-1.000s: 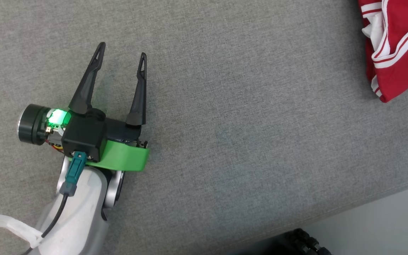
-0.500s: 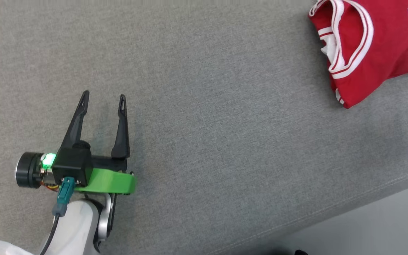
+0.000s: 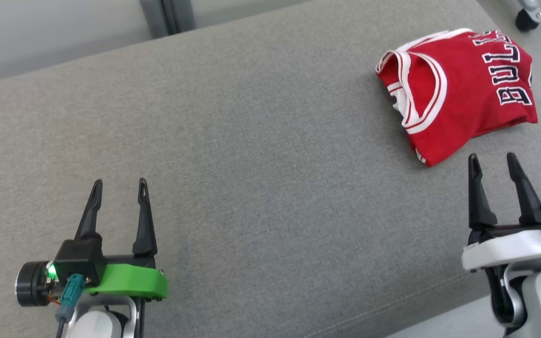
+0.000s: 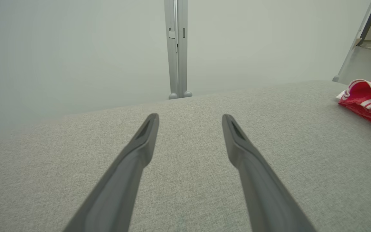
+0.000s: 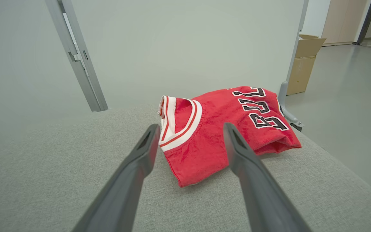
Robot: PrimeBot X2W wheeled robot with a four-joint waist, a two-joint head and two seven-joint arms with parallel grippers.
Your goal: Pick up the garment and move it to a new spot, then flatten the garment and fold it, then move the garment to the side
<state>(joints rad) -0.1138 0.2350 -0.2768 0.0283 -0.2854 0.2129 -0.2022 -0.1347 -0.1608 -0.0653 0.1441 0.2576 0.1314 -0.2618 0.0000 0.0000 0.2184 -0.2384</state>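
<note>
Head view: the red garment (image 3: pixel 467 94) lies folded over (white trim, dark lettering) at the far right of the grey worktop (image 3: pixel 270 155), just ahead of the right gripper (image 3: pixel 490 156). The left gripper (image 3: pixel 119 180) sits well apart at lower left.

Left wrist view: its fingers (image 4: pixel 134 154) stand wide, holding nothing.

Right wrist view: these fingers are also spread wide and empty, and the garment shows beyond their tips, untouched.

Red jersey (image 3: pixel 458 89) reads "BULL", possibly "BULLS".
</note>
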